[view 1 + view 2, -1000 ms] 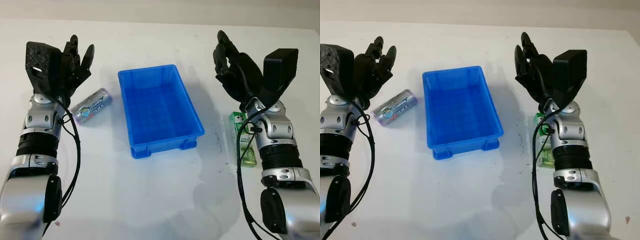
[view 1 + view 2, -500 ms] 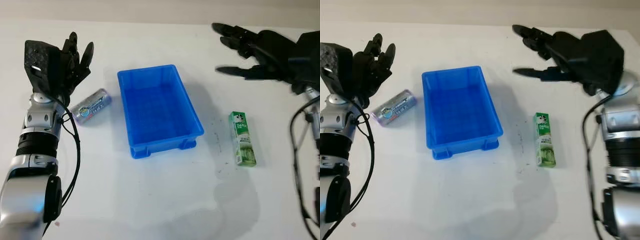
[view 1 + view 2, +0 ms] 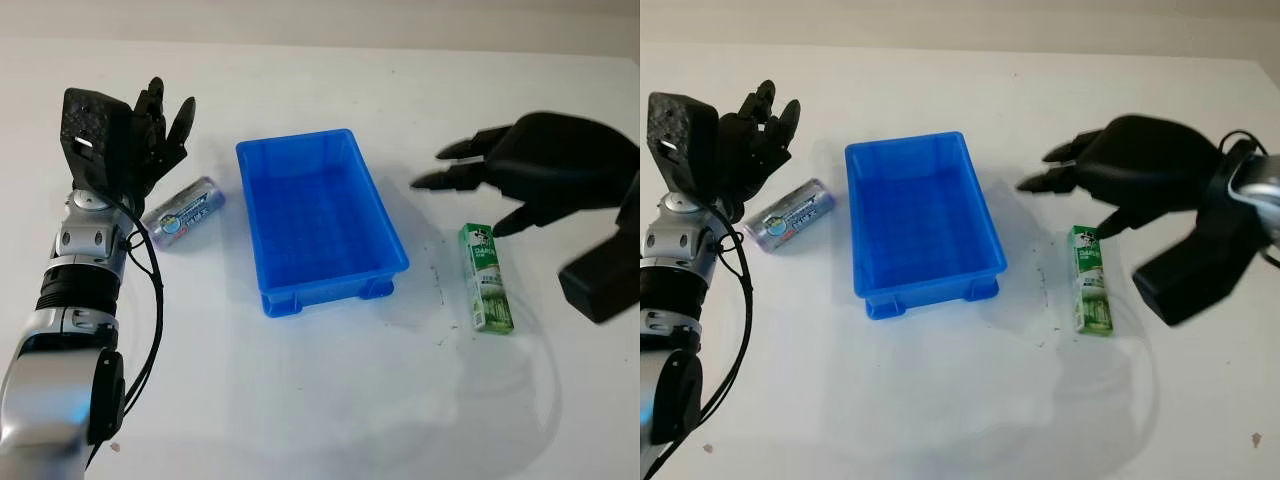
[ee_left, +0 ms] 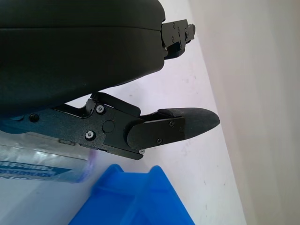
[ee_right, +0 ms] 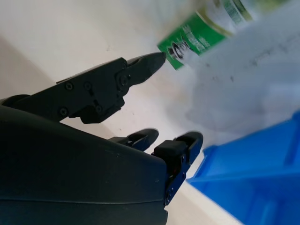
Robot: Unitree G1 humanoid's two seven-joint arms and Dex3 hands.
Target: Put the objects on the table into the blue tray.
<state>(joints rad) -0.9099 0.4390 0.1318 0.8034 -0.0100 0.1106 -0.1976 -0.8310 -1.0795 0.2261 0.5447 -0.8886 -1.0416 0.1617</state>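
Left of the tray (image 3: pixel 322 215), the left robot hand (image 3: pixel 150 135) has barely shifted over the last second: it stays raised just beyond the can (image 3: pixel 183 211), open and holding nothing, and the can lies on its side on the worktop (image 3: pixel 320 400) near the tray's left wall. The tray itself has nothing in it. The change is all to the right of the tray. The right robot hand (image 3: pixel 520 175), which a second ago stood upright over the green carton (image 3: pixel 486 276) and then swung out far beyond it, has now come back down and turned over, hanging open over the carton's far end with one fingertip (image 5: pixel 150 59) close to it. The carton lies flat, unmoved. This looks like the reach for a first pick; nothing is gripped yet.
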